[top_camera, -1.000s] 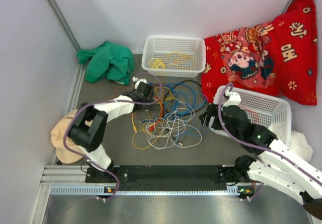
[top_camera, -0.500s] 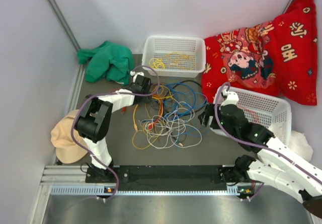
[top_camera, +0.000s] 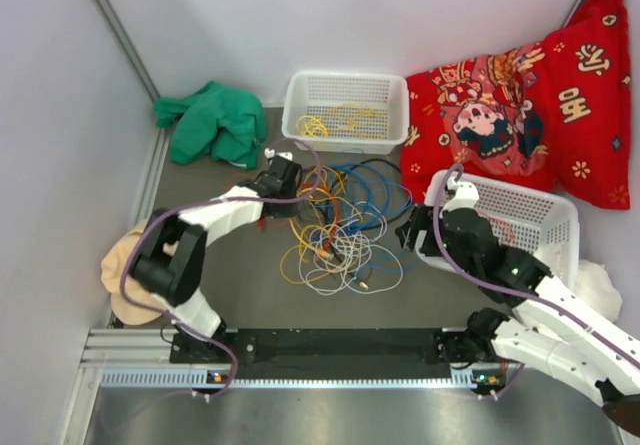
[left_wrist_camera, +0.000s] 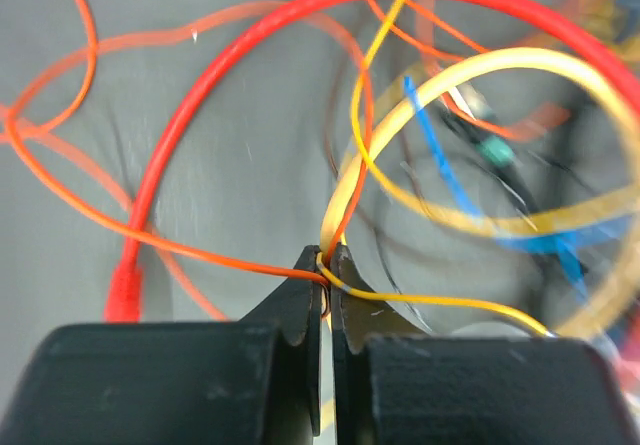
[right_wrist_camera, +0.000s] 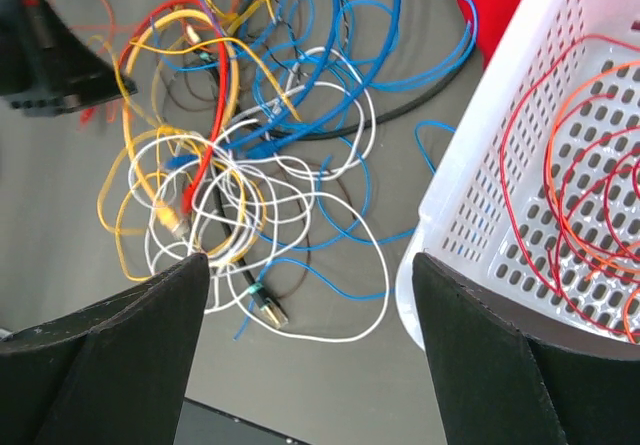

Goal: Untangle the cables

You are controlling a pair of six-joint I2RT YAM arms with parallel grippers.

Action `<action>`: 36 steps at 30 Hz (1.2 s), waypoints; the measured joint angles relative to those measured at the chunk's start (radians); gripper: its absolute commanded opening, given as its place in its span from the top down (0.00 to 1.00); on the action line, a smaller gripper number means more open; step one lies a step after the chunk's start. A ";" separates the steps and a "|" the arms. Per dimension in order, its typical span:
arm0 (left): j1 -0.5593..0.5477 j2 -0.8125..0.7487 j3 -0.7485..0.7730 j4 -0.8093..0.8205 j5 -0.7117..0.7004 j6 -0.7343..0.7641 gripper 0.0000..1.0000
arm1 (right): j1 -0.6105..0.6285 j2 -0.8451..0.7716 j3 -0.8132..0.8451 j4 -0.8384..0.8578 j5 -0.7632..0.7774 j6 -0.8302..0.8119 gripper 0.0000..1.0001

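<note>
On the grey tabletop (top_camera: 230,295) the cables (top_camera: 340,240) lie tangled, their yellow loops shifted right since a second ago. My left gripper (left_wrist_camera: 327,257), spread then, now pinches orange and yellow strands; my right gripper (right_wrist_camera: 310,260) stays spread beside the white basket (right_wrist_camera: 480,165).

Grey table (top_camera: 245,285) holds the cables (top_camera: 335,235), a white basket (top_camera: 350,137), a green cloth (top_camera: 210,120)

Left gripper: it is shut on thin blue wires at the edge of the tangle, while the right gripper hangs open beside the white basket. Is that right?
Not quite: the left gripper is shut on thin orange and yellow wires, not blue ones, as the left wrist view shows. The rest holds: the right gripper hangs open beside the white basket.
</note>
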 measured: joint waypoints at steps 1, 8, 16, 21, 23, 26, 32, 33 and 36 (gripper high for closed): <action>0.001 -0.038 -0.005 -0.017 0.024 -0.002 1.00 | 0.000 -0.002 0.007 -0.005 0.000 0.000 0.18; 0.004 -0.488 -0.020 -0.042 0.267 -0.020 1.00 | 0.001 -0.002 0.158 -0.019 -0.009 -0.012 0.18; 0.004 -0.692 -0.041 0.016 0.511 -0.090 1.00 | 0.003 0.034 0.380 0.008 -0.090 -0.043 0.20; 0.004 -0.703 -0.063 0.072 0.620 -0.117 1.00 | 0.003 0.089 0.456 0.060 -0.178 -0.064 0.23; 0.004 -0.704 -0.065 0.092 0.654 -0.125 1.00 | 0.003 0.122 0.462 0.078 -0.209 -0.071 0.27; 0.004 -0.713 -0.068 0.110 0.692 -0.135 1.00 | 0.003 0.168 0.460 0.087 -0.235 -0.089 0.32; 0.004 -0.739 -0.068 0.114 0.732 -0.142 1.00 | 0.003 0.262 0.427 0.113 -0.245 -0.140 0.37; 0.004 -0.742 -0.068 0.114 0.735 -0.142 1.00 | 0.003 0.277 0.421 0.116 -0.245 -0.147 0.39; 0.004 -0.747 -0.068 0.114 0.739 -0.141 1.00 | 0.003 0.318 0.410 0.122 -0.245 -0.166 0.44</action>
